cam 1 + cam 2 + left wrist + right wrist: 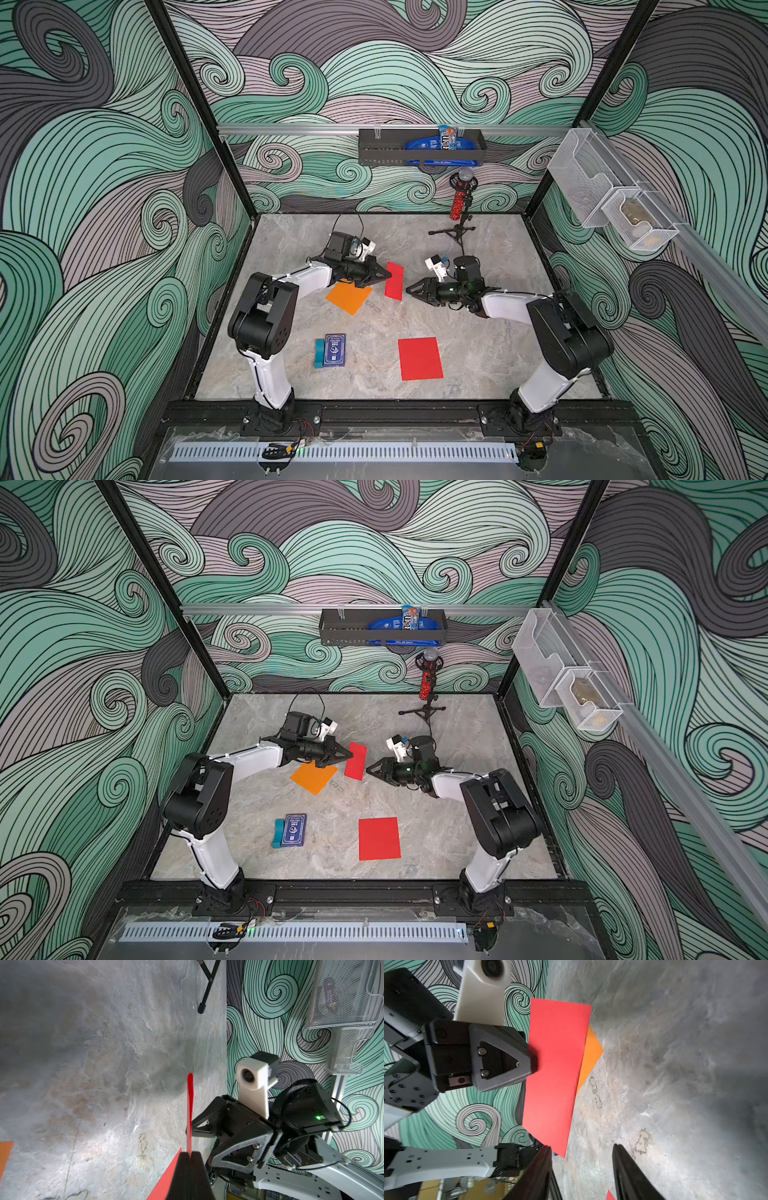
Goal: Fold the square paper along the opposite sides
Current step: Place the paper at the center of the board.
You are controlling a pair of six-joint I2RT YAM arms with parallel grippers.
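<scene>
left gripper [389, 276]: clamped on narrow folded red paper sheet [395, 286], held edge-up above grey stone-look table [486, 353] | right gripper [409, 289]: jaws apart, empty, just beside the sheet | risk: single pinch may let the thin sheet spring open or slip onto orange paper square [348, 297]

Left tool [389, 276] pinched closed, right tool [409, 289] jaws parted, tips pointing toward each other, slightly apart.

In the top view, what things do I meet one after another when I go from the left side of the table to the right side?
teal block → orange paper → upright red paper, held by the left gripper → microphone stand
</scene>
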